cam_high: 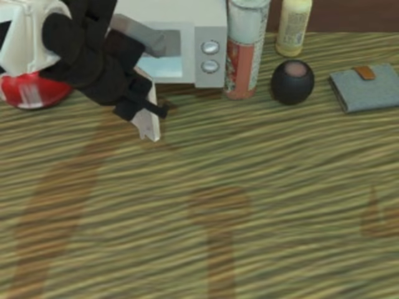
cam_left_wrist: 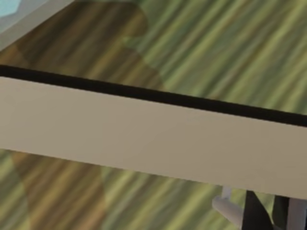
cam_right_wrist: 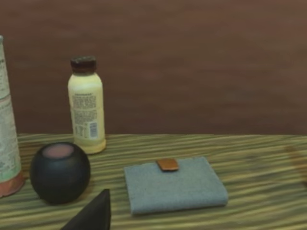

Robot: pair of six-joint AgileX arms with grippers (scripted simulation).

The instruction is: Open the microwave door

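Note:
The white microwave point(cam_high: 187, 18) stands at the back of the table, left of centre, with its two silver knobs point(cam_high: 210, 56) facing forward. The microwave door point(cam_high: 149, 128) is swung out toward the front, edge-on from above, and the pale blue inside point(cam_high: 163, 65) shows. My left gripper point(cam_high: 148, 111) reaches from the back left and is shut on the door's handle. In the left wrist view the door's edge point(cam_left_wrist: 153, 139) fills a wide band, and the handle bar point(cam_left_wrist: 229, 208) runs in between my dark fingers point(cam_left_wrist: 254, 213). My right arm is outside the top view; a dark part of the right gripper point(cam_right_wrist: 96, 215) shows in its wrist view.
A red and white object point(cam_high: 28, 90) lies under my left arm. Right of the microwave stand a tall can point(cam_high: 246, 50), a yellow bottle point(cam_high: 294, 25), a black round speaker point(cam_high: 292, 81) and a grey wallet point(cam_high: 365, 87). Striped tabletop stretches across the front.

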